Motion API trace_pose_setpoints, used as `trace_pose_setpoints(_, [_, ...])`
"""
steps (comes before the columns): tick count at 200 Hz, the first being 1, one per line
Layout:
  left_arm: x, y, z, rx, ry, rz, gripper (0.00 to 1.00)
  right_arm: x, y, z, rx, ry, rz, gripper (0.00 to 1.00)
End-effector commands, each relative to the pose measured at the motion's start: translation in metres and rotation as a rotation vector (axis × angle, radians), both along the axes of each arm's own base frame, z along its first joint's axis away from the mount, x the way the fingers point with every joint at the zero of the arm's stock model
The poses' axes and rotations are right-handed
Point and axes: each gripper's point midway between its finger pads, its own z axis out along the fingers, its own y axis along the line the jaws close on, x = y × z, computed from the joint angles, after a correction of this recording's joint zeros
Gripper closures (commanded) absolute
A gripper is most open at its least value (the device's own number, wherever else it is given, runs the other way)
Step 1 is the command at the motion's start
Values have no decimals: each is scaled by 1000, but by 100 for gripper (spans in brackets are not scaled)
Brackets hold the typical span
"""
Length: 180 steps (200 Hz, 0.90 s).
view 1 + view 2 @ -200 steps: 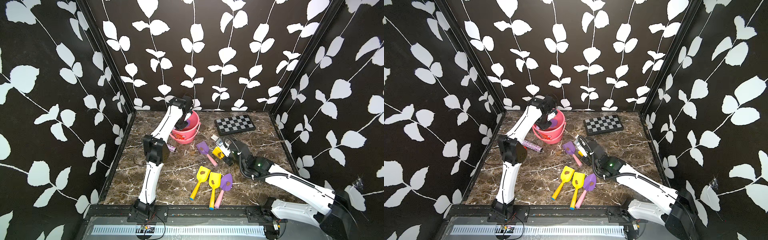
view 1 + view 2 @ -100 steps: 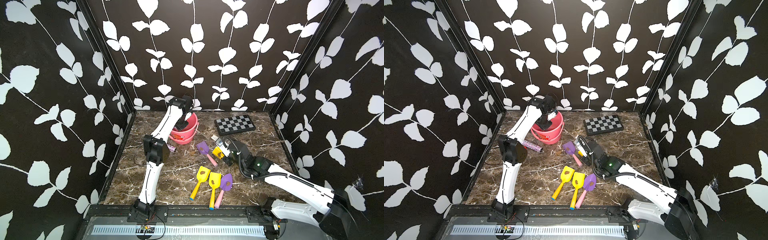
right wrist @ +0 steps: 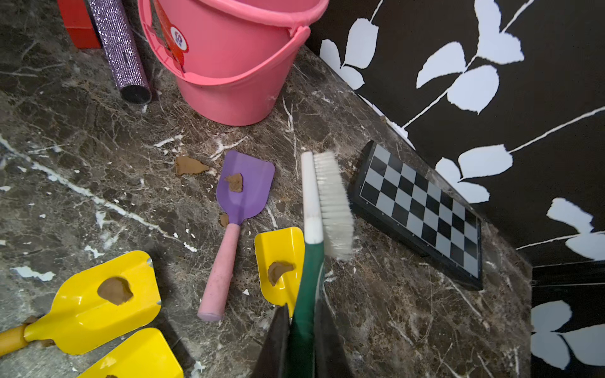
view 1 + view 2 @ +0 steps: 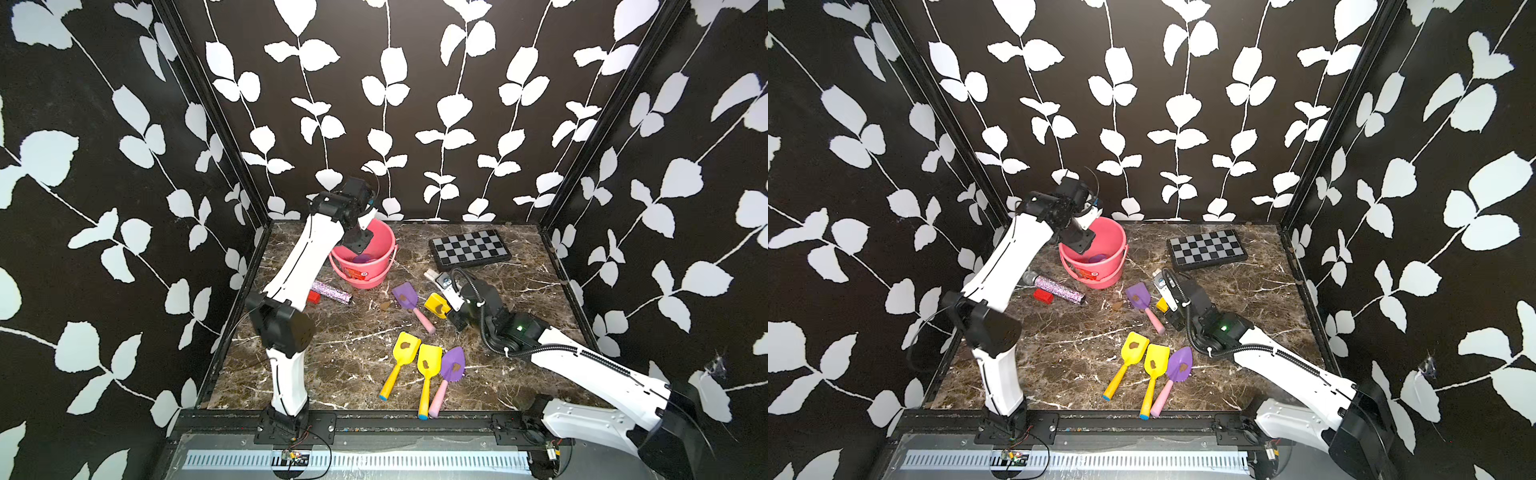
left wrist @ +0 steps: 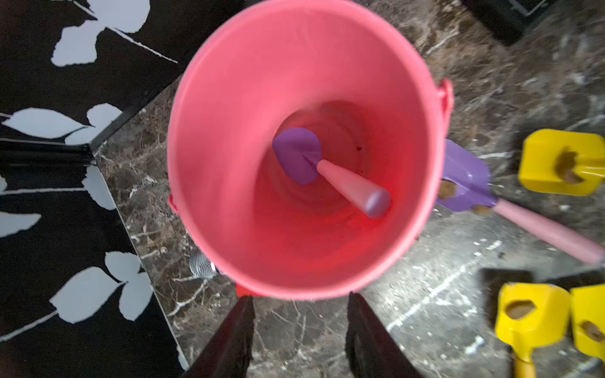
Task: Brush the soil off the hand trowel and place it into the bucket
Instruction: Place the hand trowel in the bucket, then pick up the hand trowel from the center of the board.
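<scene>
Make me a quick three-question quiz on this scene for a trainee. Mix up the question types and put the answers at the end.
1. True or false: the bucket is empty.
2. What does the right gripper hold? A: a brush. B: a yellow shovel. C: nothing.
3. Which gripper hangs over the bucket, and how do its jaws stand?

Key
1. False: a purple trowel lies inside it.
2. A.
3. The left gripper; its jaws are open and hold nothing.
</scene>
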Motion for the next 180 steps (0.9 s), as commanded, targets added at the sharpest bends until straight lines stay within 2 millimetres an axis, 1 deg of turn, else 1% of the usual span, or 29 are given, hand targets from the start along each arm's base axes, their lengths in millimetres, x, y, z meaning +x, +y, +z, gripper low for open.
trace_pose_setpoints(1, [-24, -26, 32, -255, -105, 1, 49, -1, -5, 3, 142, 38, -36, 100])
trace_pose_setpoints(9, [-39, -31, 35, -312, -118, -18, 48, 0, -9, 2, 159, 50, -52, 100])
trace_pose_setpoints(20, [-58, -38, 32, -380, -118, -33, 48, 1, -14, -1, 176, 67, -70, 100])
trace_pose_setpoints(28, [-73, -44, 25, -412, -106, -52, 47, 2, -14, -4, 192, 82, -70, 100])
trace_pose_setpoints(36, [-88, -49, 15, -430, -83, -67, 47, 2, -14, -8, 204, 105, -70, 100])
trace_pose_setpoints(52, [-116, -58, -15, -464, -4, -59, 47, 2, -11, -13, 238, 153, -66, 100])
trace_pose_setpoints(68, [-147, -65, -53, -459, 73, -63, 47, 3, -15, -15, 268, 178, -79, 100])
trace_pose_setpoints(70, [-149, -64, -60, -451, 82, -61, 47, 3, -15, -15, 272, 177, -82, 100])
trace_pose_setpoints(72, [-156, -68, -64, -443, 93, -81, 47, 4, -16, -15, 275, 176, -85, 100])
trace_pose_setpoints(75, [-163, -70, -72, -427, 105, -92, 47, 4, -17, -15, 278, 176, -88, 100])
trace_pose_setpoints(89, [-185, -68, -108, -334, 146, -109, 46, 8, -21, -14, 288, 173, -100, 100])
trace_pose_setpoints(98, [-198, -66, -127, -268, 166, -124, 45, 9, -21, -14, 286, 176, -101, 100])
trace_pose_setpoints(112, [-216, -70, -148, -197, 187, -155, 42, 10, -19, -15, 286, 186, -98, 100])
trace_pose_setpoints(141, [-250, -90, -179, -184, 221, -228, 36, 9, -22, -18, 296, 191, -117, 100])
trace_pose_setpoints(157, [-262, -91, -195, -168, 260, -233, 35, 7, -26, -18, 297, 180, -130, 100])
trace_pose_setpoints(180, [-276, -89, -217, -98, 294, -255, 33, 5, -30, -17, 301, 171, -140, 100])
